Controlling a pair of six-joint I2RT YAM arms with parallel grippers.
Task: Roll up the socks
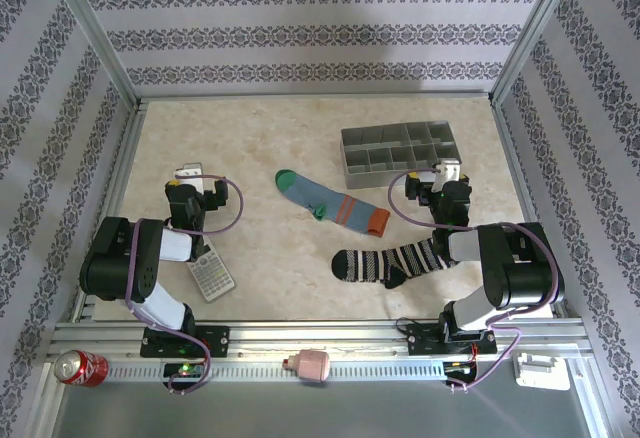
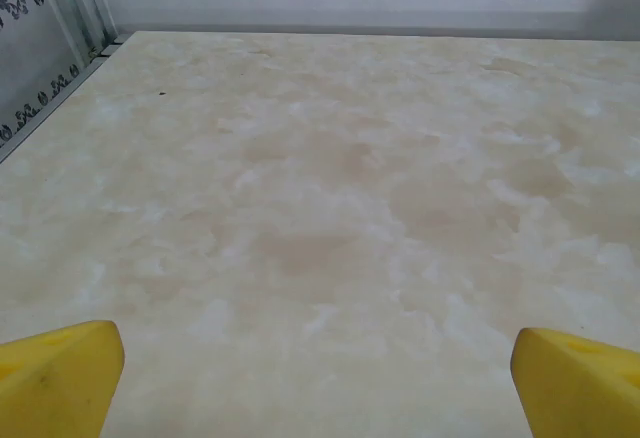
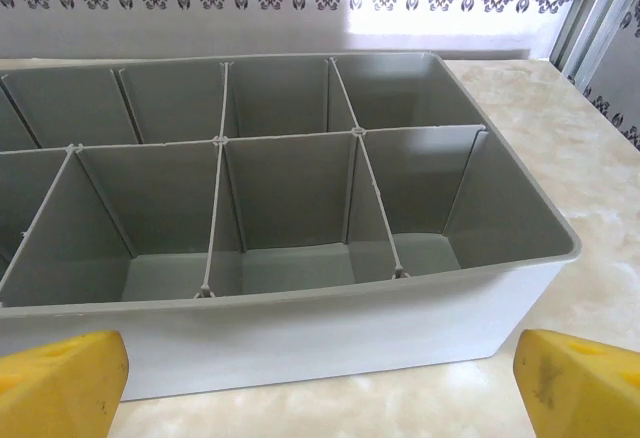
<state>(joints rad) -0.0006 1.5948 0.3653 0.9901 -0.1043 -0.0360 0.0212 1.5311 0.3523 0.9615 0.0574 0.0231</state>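
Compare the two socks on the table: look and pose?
Blue-grey sock has orange stripes, green toe, orange cuff; striped sock is black-and-white. Blue-grey sock lies mid-table, clear of both arms; striped sock lies closer in, its cuff end hidden by the right arm. Both lie flat, unrolled.

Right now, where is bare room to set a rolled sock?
Free: the far-left patch between the left gripper and the back wall. Crowded: right of centre, with grey plastic compartment tray, blue-grey orange-striped sock, black-and-white striped sock.
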